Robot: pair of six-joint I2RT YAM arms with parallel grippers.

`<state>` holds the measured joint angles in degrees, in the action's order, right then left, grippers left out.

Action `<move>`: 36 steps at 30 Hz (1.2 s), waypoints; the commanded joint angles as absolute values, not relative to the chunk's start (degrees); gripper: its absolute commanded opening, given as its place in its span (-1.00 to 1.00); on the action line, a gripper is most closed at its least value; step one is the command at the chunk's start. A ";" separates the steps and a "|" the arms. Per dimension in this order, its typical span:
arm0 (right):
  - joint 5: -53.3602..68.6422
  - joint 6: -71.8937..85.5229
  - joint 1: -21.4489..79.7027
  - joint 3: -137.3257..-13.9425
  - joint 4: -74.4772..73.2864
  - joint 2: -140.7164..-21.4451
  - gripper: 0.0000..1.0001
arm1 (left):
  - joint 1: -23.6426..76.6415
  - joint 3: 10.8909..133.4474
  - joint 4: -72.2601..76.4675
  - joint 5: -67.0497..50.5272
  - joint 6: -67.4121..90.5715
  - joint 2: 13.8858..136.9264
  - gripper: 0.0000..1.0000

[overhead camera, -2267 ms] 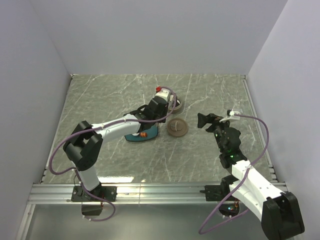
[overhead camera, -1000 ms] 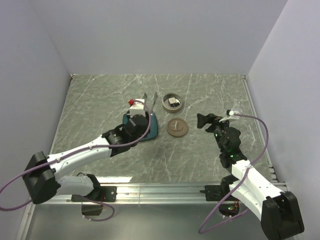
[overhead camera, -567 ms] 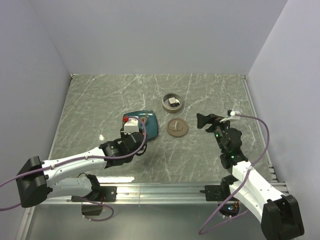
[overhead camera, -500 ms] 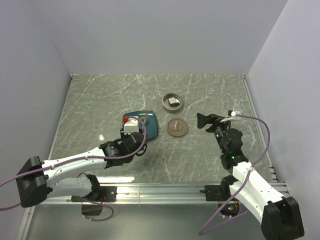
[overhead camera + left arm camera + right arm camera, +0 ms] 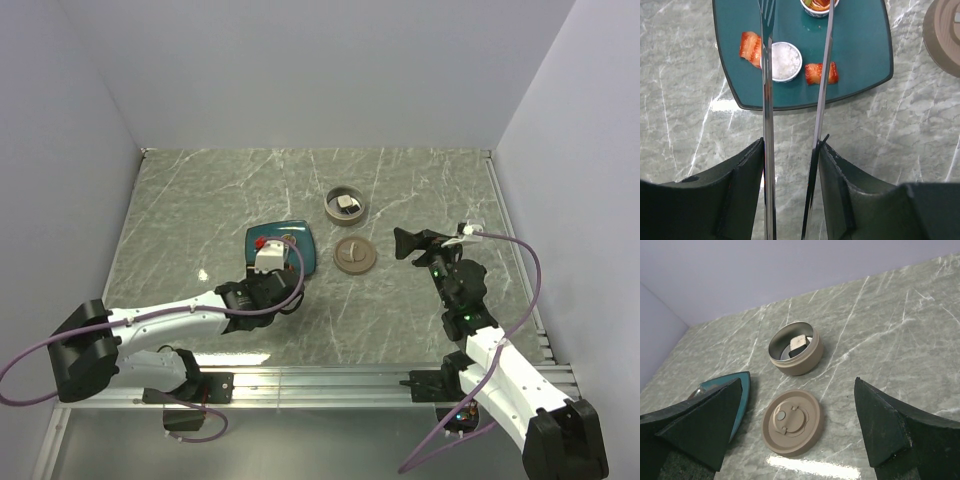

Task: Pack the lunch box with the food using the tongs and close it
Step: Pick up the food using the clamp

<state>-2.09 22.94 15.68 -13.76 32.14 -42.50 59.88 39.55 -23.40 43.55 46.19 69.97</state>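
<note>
My left gripper [image 5: 790, 145] is part open on the tongs [image 5: 766, 100], with one slim grey arm against each finger. The tong tips reach out over the teal plate [image 5: 855, 55], spread apart with nothing between them. On the plate lies the food: a white rice round [image 5: 784, 61], two orange-red pieces [image 5: 750, 46] [image 5: 821, 73] and another round [image 5: 819, 4] at the far edge. The lunch box [image 5: 795, 355] stands open beyond the plate with one piece [image 5: 799, 344] inside. Its tan lid [image 5: 791, 422] lies on the table. My right gripper [image 5: 799, 385] hangs open, above and just right of the lid.
In the top view the plate [image 5: 300, 262] sits left of the lid [image 5: 355, 255], with the tin [image 5: 346, 206] behind them. The left arm [image 5: 170, 318] lies low across the near left of the marble table. White walls close in three sides.
The left arm has pulled back from the tin toward the near side with the tongs, which now point over the plate. The right arm has barely moved.
</note>
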 commanded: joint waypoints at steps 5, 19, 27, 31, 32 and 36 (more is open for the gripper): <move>-1.85 22.94 15.21 -13.54 33.31 -42.36 0.99 | 60.21 40.87 -19.95 43.59 44.74 69.52 0.04; -1.67 22.94 15.21 -13.71 33.13 -42.45 0.99 | 60.21 40.08 -17.84 42.89 43.85 68.19 0.04; -1.84 22.94 15.21 -13.62 32.87 -42.19 0.99 | 60.21 41.22 -18.28 41.22 43.68 71.89 0.04; -1.93 22.94 15.21 -13.54 32.96 -42.01 0.99 | 60.21 41.57 -18.19 40.96 43.51 72.86 0.02; -1.93 22.94 15.12 -13.54 32.96 -42.01 0.99 | 60.21 41.49 -18.37 41.04 43.51 72.77 0.00; -1.85 22.94 15.21 -13.54 33.13 -42.28 0.99 | 60.21 41.13 -17.93 41.48 43.51 71.72 -0.23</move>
